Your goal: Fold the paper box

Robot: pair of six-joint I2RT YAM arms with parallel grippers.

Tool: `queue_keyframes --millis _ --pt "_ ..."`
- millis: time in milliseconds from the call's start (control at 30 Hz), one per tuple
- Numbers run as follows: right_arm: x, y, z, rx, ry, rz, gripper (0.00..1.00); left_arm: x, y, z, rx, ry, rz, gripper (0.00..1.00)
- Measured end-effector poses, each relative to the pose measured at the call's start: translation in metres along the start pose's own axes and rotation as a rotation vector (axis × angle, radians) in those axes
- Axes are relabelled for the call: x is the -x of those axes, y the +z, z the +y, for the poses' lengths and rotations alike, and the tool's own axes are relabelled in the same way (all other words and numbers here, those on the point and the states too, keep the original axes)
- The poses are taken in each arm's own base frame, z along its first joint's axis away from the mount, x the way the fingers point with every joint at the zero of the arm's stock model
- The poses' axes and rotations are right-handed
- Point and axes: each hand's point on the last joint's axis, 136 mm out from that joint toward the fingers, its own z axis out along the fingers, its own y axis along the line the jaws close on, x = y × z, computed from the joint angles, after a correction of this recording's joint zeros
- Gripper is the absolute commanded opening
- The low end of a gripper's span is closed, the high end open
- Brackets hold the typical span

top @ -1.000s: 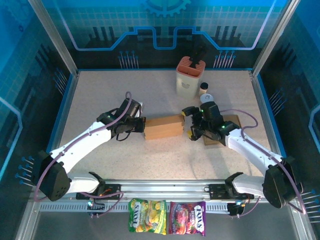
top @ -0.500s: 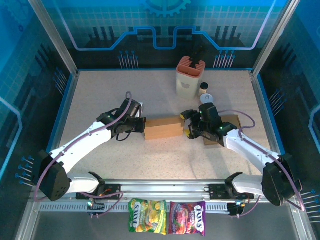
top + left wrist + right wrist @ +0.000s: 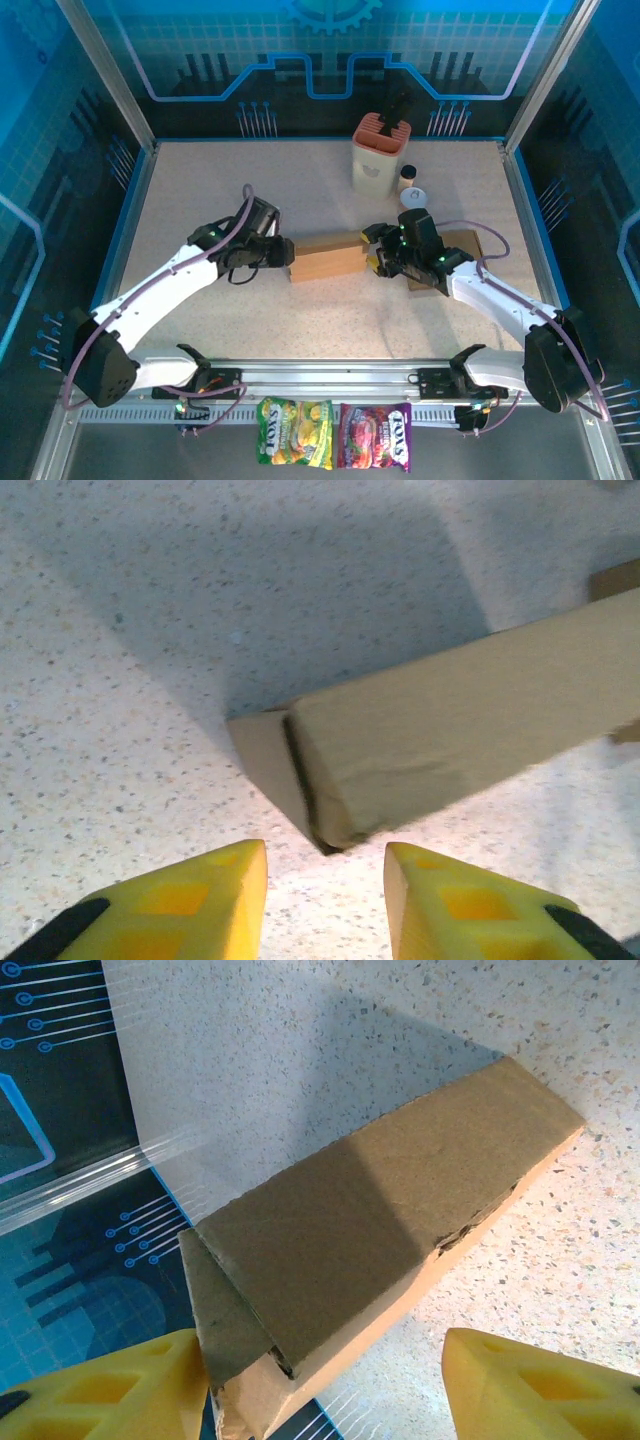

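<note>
Speckled surface bears the box, mostly folded, one end flap seemingly untucked; left pincer released nearby, right pincer parted astride that end.

Paper box: matt brown cardboard, kinda fibrous, creased + rough-edged at the ends. Table: speckled stone-look top, smooth, low sheen. Left gripper fingers & right gripper fingers: yellow plastic, smooth, semi-matt. Rail at 6 o'clock: prob brushed alu, dull shine. Candy bags just past it: glossy plastic film, v. reflective.
</note>
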Motion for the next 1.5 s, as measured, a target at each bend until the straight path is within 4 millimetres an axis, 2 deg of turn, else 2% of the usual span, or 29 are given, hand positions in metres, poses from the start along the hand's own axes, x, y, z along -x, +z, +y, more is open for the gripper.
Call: queue_keyframes --millis 67,200,433,600,733,1167,1500 --pt "0.000 0.000 0.000 0.000 -0.002 0.000 0.62 0.009 -0.008 -0.004 -0.046 -0.074 -0.016 0.42" --pt "0.000 0.000 0.000 0.000 -0.004 0.000 0.60 0.027 -0.011 0.006 -0.098 -0.238 -0.022 0.41" --pt "0.000 0.000 0.000 0.000 -0.006 0.000 0.60 0.023 0.003 0.009 -0.132 -0.339 0.054 0.39" --pt "0.000 0.000 0.000 0.000 -0.006 0.000 0.60 0.019 0.009 0.006 -0.164 -0.352 0.077 0.39" --pt "0.000 0.000 0.000 -0.001 -0.006 0.001 0.59 0.009 0.017 0.011 -0.160 -0.374 0.105 0.37" --pt "0.000 0.001 -0.008 -0.029 -0.006 0.003 0.58 0.001 0.027 0.014 -0.175 -0.370 0.114 0.35" --pt "-0.001 0.001 -0.011 -0.042 -0.006 0.010 0.55 0.000 0.029 0.012 -0.222 -0.295 0.070 0.25"
